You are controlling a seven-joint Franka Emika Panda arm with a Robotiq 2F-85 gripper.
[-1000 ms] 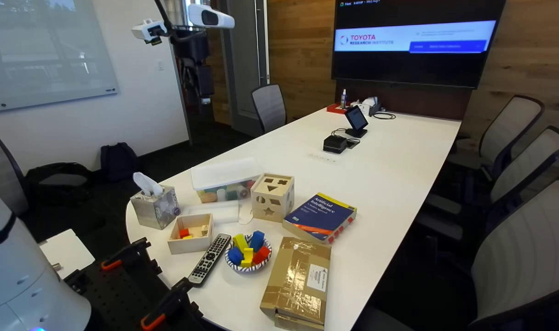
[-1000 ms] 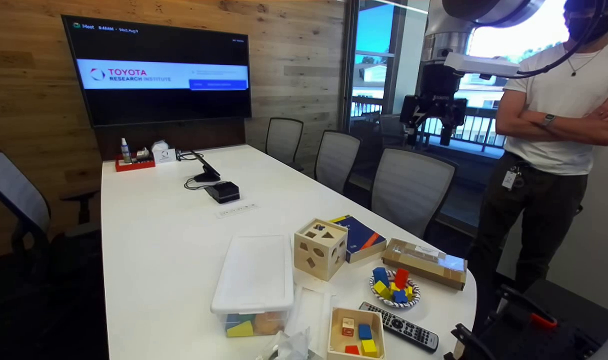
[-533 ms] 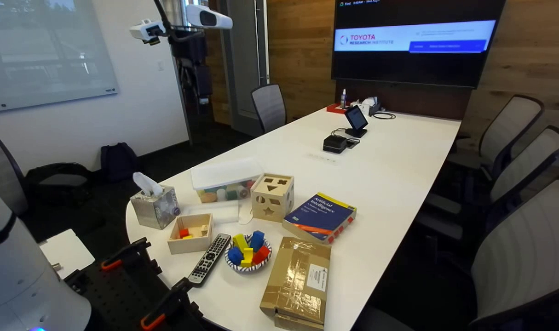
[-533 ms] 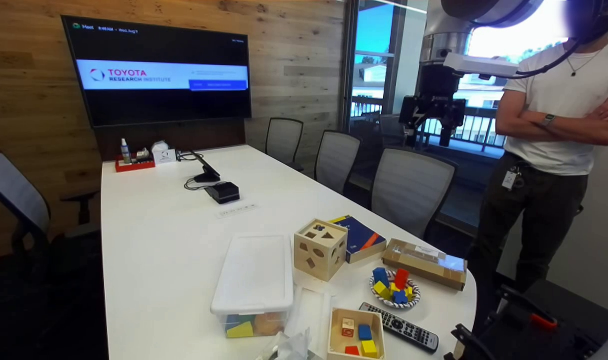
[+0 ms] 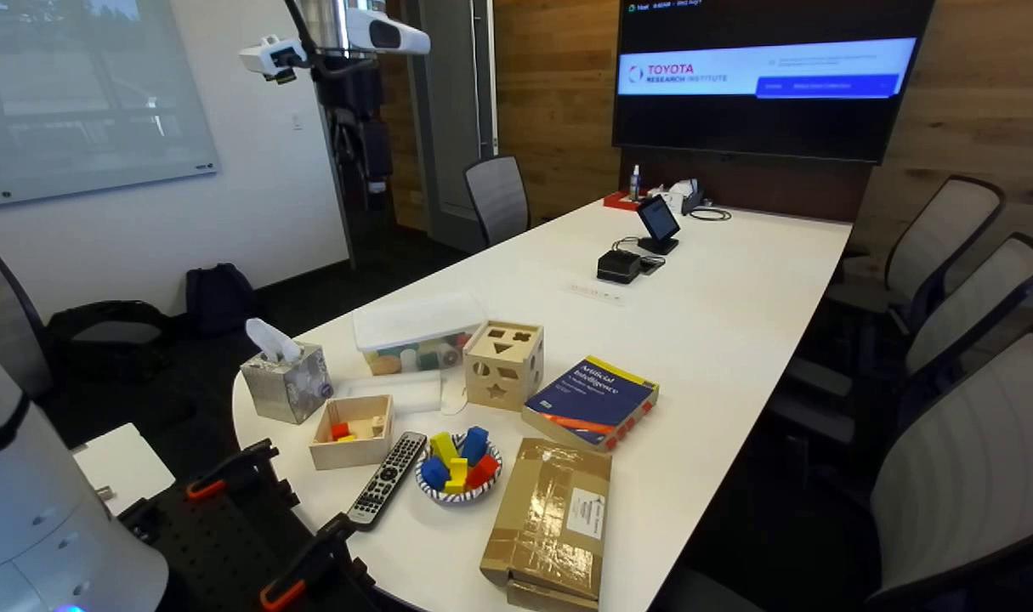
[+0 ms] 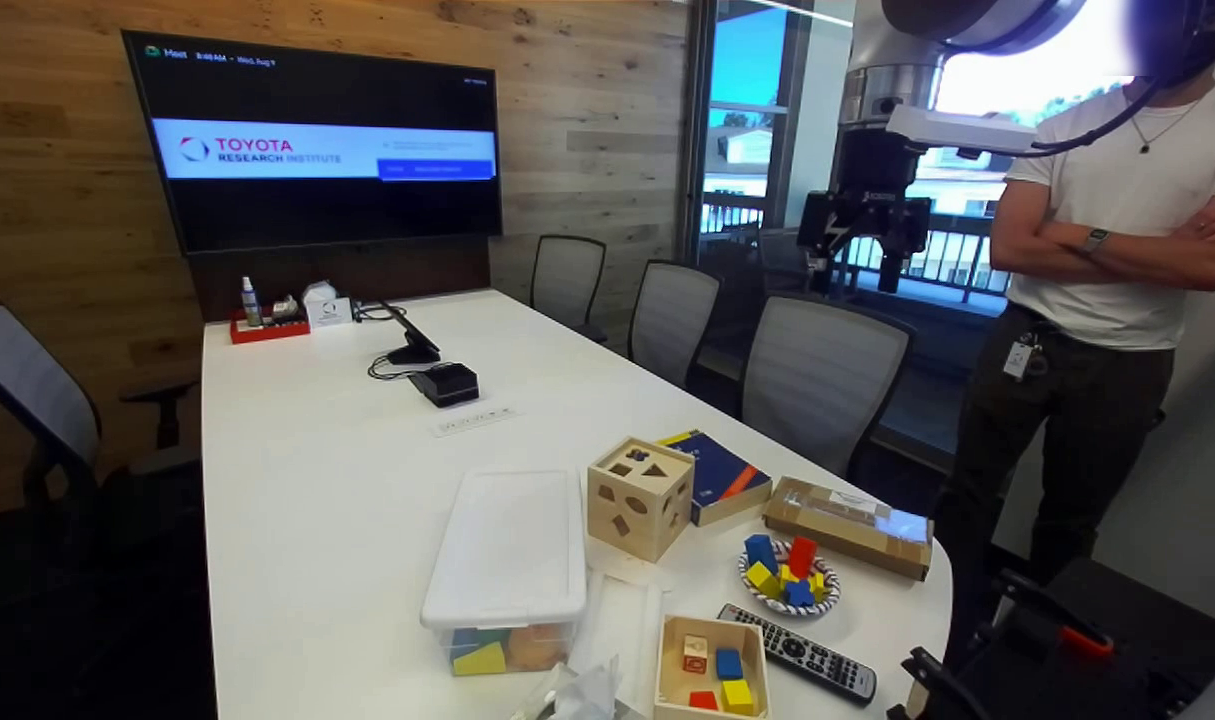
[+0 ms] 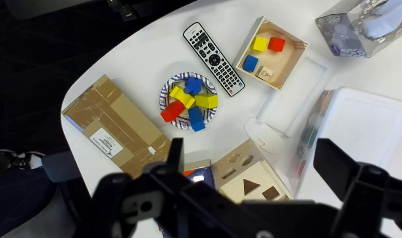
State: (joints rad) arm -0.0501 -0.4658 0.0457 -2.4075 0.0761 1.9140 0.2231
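Wide and empty, the pincer [image 7: 252,152] seems pre-reach; the next move likely wants lowering, perhaps toward the bowl [image 7: 164,94] (blocks [image 7: 206,100] inside) at its wrist-view ten-thirty.

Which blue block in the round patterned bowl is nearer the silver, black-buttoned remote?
The flower-shaped blue block, where the bowl faces the remote; the other, a rectangular blue block, sits towards the wooden shape-sorter cube.

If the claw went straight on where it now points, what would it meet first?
Probably the patterned bowl, or the white tabletop beside it; the open claw points down from well above, so the exact spot is unclear.
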